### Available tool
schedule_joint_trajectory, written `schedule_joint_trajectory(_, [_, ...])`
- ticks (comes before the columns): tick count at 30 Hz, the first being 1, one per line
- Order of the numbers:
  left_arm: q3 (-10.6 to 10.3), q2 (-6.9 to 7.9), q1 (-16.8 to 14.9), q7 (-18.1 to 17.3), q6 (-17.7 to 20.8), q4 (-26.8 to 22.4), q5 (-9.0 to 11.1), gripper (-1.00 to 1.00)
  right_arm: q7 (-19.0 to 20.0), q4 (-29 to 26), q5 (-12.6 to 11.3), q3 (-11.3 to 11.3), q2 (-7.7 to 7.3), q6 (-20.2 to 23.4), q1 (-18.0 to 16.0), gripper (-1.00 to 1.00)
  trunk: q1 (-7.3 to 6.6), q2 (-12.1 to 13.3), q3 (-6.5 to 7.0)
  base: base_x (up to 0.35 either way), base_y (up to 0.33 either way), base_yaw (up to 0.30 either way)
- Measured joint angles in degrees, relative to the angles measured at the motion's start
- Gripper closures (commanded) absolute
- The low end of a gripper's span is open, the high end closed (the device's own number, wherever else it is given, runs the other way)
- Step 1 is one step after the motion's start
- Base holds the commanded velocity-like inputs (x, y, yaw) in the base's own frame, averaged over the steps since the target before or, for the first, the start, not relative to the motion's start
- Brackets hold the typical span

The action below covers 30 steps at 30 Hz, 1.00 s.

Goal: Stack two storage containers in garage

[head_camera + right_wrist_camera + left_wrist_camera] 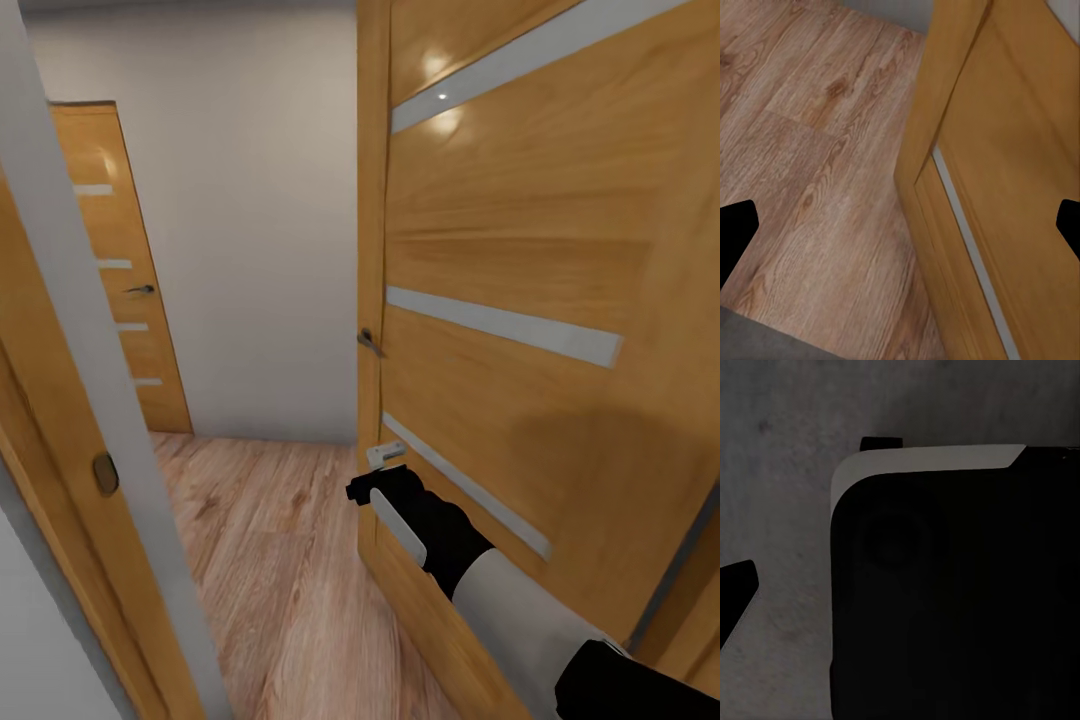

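The two storage containers are out of view. My right arm reaches forward to the edge of an open wooden door (pixel 520 260), and my right gripper (pixel 375 487) is level with that edge below the handle (pixel 370 342). In the right wrist view the right gripper (pixel 902 229) is open, its dark fingertips (pixel 735 232) spread wide with the door's edge (pixel 926 180) between them and nothing held. In the left wrist view, one fingertip (pixel 735 592) of the left gripper (pixel 902 589) sits far out at the side above the rough dark grey floor (pixel 780 420), beside a black, white-trimmed part of my own body (pixel 945 585).
A wooden door frame with a pale wall edge (pixel 90 420) stands close on the left. Through the doorway lie light wood plank flooring (pixel 270 560), a plain pale wall (pixel 250 200) and a second, closed wooden door (pixel 120 270) at the far left.
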Motion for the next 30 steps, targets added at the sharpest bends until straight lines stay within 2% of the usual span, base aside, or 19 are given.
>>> schedule_joint_trajectory(17, [0.1, -0.07, 0.0, 0.0, 0.0, 0.0, 0.0, -1.0, 0.1, 0.0, 0.0, 0.0, 0.0, 0.0, 0.0, -1.0, 0.02, 0.0, 0.0, 0.018, 0.0, 0.0])
schedule_joint_trajectory(30, [0.0, 0.0, 0.0, 0.0, -0.1, 0.0, 0.0, -1.0, 0.1, 0.0, 0.1, 0.1, 0.0, 0.0, 0.0, -1.0, 0.01, 0.0, 0.0, 0.168, 0.0, 0.0])
